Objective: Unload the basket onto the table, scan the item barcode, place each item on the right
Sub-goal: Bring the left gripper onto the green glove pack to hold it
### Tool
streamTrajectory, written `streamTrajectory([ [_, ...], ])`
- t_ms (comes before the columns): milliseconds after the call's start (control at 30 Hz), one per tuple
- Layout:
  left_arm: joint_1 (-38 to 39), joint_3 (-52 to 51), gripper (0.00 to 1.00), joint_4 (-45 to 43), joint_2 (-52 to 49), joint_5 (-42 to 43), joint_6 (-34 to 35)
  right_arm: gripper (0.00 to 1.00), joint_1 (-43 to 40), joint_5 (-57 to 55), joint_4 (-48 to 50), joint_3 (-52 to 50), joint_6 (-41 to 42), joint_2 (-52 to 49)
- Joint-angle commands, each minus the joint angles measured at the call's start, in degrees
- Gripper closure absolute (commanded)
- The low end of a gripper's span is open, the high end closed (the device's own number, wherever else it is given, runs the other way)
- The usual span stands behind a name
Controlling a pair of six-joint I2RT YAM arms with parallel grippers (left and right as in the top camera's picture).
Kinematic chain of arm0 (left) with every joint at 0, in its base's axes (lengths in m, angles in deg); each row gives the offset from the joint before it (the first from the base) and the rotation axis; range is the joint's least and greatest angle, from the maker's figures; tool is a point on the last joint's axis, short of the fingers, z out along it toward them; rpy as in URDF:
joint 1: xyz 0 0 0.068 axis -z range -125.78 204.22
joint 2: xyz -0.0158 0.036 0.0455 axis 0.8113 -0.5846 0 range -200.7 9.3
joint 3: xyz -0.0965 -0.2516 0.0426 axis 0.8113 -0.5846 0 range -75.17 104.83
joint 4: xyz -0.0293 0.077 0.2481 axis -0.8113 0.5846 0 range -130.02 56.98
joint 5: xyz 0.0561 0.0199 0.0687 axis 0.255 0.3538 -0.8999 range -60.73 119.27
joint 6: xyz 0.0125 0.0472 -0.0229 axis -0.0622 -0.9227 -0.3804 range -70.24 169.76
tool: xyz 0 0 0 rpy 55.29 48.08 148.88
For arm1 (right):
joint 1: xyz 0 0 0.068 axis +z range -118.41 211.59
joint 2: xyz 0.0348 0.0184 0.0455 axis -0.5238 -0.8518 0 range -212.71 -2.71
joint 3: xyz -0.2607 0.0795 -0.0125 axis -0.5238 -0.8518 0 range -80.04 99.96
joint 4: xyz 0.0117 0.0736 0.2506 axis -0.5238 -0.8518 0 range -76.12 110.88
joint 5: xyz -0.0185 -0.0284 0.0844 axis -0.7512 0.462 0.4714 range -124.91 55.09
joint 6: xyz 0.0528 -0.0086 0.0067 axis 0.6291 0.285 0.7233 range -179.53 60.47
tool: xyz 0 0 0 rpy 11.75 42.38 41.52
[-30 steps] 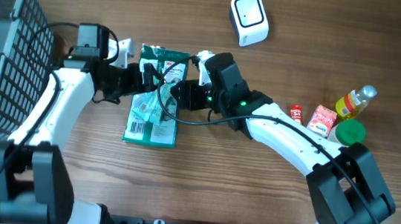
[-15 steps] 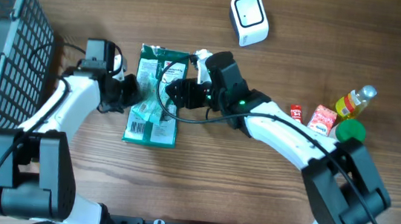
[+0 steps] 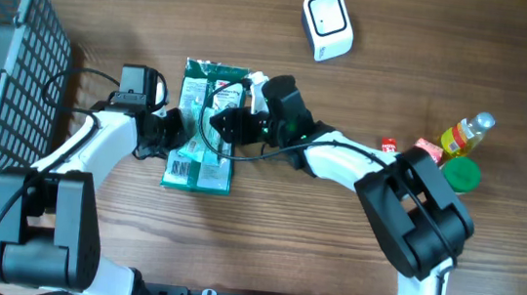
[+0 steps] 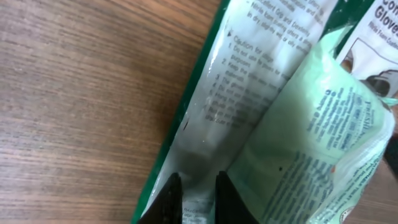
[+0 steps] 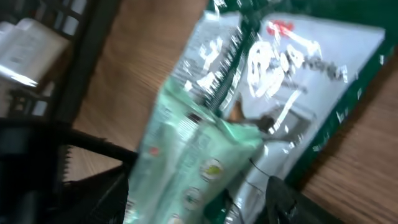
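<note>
Count: one glove packet (image 3: 212, 93), one scanner (image 3: 327, 24), one basket (image 3: 17, 63), one bottle (image 3: 468, 133), one green lid (image 3: 460, 174), two small cartons, red (image 3: 388, 144) and pink (image 3: 430, 147).
Packet: on worktop (image 3: 378, 268), mid-left, between both arms, well apart from scanner.
Left fingers (image 4: 169, 199): pinched shut on packet's edge, green border just beside.
Right fingers (image 5: 283, 199): spread wide, astride raised pale-green fold (image 5: 186, 149); too blurred to tell contact.
Overhead only: barcode label (image 3: 180, 167) face-up at packet's lower left; scanner, basket and far-right clutter.
Left wrist only: small printed caution text, "Gloves" lettering at top right.
Right wrist only: red-and-white print on packet face.
Unclear: pale-green fold part of packet or a separate pouch.
</note>
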Motion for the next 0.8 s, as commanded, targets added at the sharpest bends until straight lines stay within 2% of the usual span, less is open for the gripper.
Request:
streamTrajectory([
  [0, -1.8, 5.0, 0.91, 4.8, 2.9, -0.5, 0.5, 0.31, -0.1, 1.9, 1.9, 0.0, 0.6, -1.2],
  [333, -1.7, 7.2, 0.92, 10.6, 5.0, 6.5, 0.5, 0.31, -0.1, 2.9, 2.9, 0.0, 1.9, -1.2],
  [500, -0.7, 4.9, 0.93, 9.3, 2.8, 6.6, 0.8, 0.32, -0.1, 2.7, 2.9, 0.0, 1.9, -1.2],
  [767, 0.5, 3.1, 0.9, 7.6, -0.7, 6.4, 0.5, 0.36, 0.2, 2.7, 2.9, 0.0, 1.9, -1.2],
])
